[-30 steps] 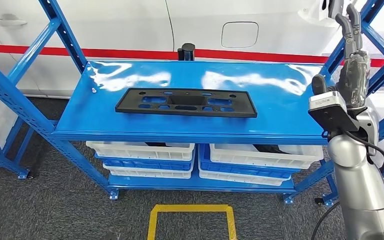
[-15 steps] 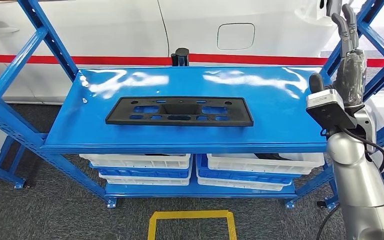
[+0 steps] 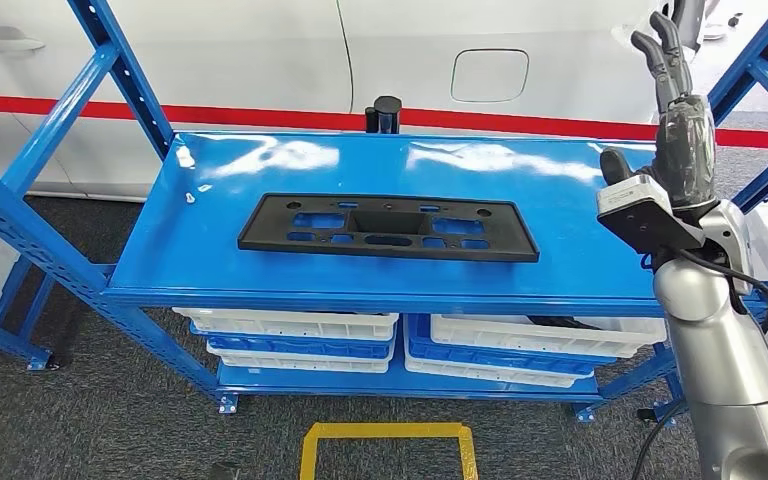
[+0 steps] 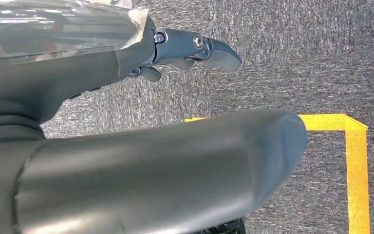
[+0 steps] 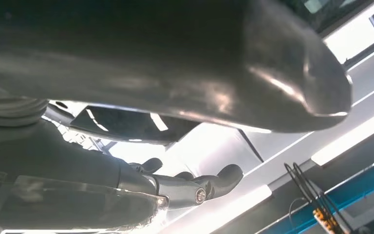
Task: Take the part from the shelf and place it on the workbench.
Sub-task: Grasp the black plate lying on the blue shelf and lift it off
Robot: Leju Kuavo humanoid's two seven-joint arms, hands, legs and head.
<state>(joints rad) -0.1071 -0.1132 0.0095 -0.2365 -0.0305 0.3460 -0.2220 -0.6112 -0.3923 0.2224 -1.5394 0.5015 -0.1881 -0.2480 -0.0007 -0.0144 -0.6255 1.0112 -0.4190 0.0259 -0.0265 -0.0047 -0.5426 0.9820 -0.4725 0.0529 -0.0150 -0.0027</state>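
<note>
A flat black plastic part (image 3: 388,228) with several cut-outs lies lengthwise on the blue top shelf (image 3: 210,265), near its front edge. My right hand (image 3: 678,115) is raised above the shelf's right end, fingers pointing up and apart, holding nothing; it stands well right of the part. The right wrist view looks up past the thumb and fingers (image 5: 209,187) at ceiling lights. My left hand (image 4: 126,97) hangs low over the grey carpet, fingers (image 4: 214,51) stretched out with nothing in them.
Blue uprights (image 3: 120,75) and braces frame the shelf on both sides. White and blue bins (image 3: 290,335) fill the lower level. A white car body with a red stripe (image 3: 260,115) stands behind. A yellow floor square (image 3: 385,440) lies in front.
The whole picture has shifted as the camera moved. My raised right hand has come slightly left and lower in the picture, toward the shelf's right end. The part lies as before.
</note>
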